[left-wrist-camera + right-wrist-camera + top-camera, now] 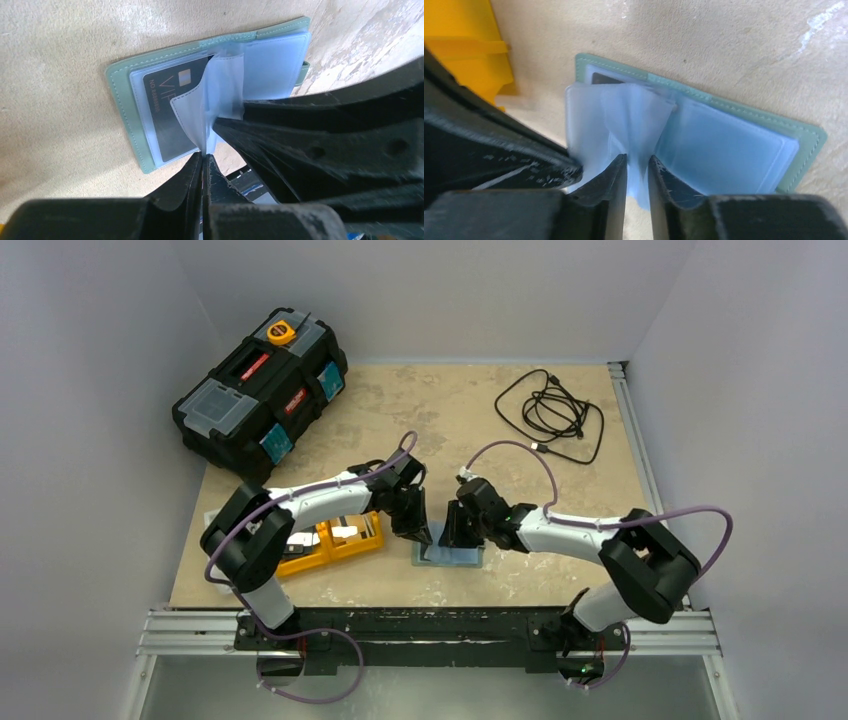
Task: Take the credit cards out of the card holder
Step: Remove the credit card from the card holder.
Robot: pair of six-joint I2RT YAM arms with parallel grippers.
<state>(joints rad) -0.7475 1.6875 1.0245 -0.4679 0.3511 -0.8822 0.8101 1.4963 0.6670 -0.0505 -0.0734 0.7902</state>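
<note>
A black toolbox [262, 390] sits at the bench's [450, 410] ten o'clock corner, overhanging the edge, with an orange tape measure [282, 333] on its lid. A black cable [552, 412] lies loosely coiled at one o'clock. An orange two-compartment tray [330, 545] rests at eight o'clock.

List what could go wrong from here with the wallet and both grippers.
1. The left gripper is shut on a thin plastic sleeve, not on a card. Pulling may tear it or lift the whole card holder.
2. The dark card sits fully in its pocket, untouched, so it may well stay there.
3. The right gripper, jaws slightly apart astride the same sleeve, works right beside the left one. They could knock together.
</note>
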